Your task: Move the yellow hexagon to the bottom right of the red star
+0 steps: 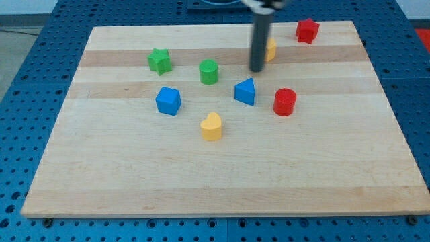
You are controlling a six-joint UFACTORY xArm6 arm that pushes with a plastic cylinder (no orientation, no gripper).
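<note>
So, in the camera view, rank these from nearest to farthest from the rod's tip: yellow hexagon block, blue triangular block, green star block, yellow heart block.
Measured from my tip:
1. Yellow hexagon block, just to the view's upper right, partly hidden behind the rod.
2. Blue triangular block, just below the tip.
3. Yellow heart block, lower left.
4. Green star block, far toward the view's left.
</note>
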